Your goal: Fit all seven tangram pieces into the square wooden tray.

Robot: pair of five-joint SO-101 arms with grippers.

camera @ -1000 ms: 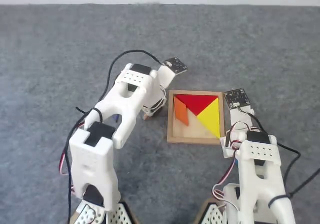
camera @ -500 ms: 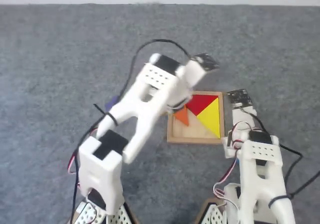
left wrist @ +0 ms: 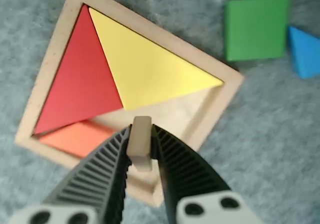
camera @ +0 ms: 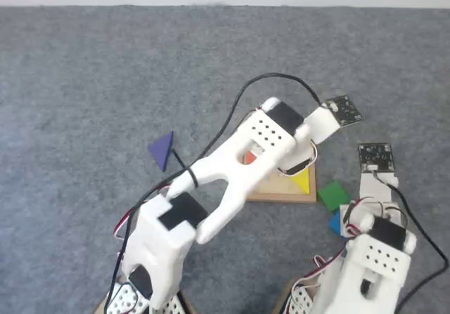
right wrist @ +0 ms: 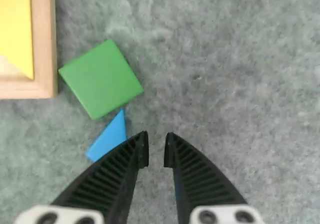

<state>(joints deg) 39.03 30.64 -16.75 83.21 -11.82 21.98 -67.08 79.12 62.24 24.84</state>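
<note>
- My left gripper (left wrist: pixel 141 134) is pinched on a thin tan piece (left wrist: pixel 140 146). I hold it on edge between ribbed black fingers (left wrist: pixel 107 169), over the bare floor of the square wooden tray (left wrist: pixel 165 42) and close to one rim. I cannot tell whether the piece touches the wood.
- The tray sits right of the table's (camera: pixel 84 82) middle, toward the near edge. It holds a red triangle (left wrist: pixel 80 91) and a yellow triangle (left wrist: pixel 145 68), flush side to side, with tips meeting in one corner. An orange piece (left wrist: pixel 77 136) lies along a rim, touching the red one.
- A green square (right wrist: pixel 101 78) lies flat just off the tray's near right corner. A blue triangle (right wrist: pixel 109 136) is just beside it, nearer the table's near edge.
- A purple triangle (camera: pixel 162 147) lies well apart, beyond the tray's left edge.
- My right gripper (right wrist: pixel 155 151) hangs over bare carpet with its fingers barely parted and nothing between them. One finger hides the blue triangle's end.
- In the high view my left arm (camera: pixel 232 166) covers most of the tray.
- The pieces are flat, smooth and matt with sharp edges. The tray is pale grained wood. The table is covered in rough grey carpet.
</note>
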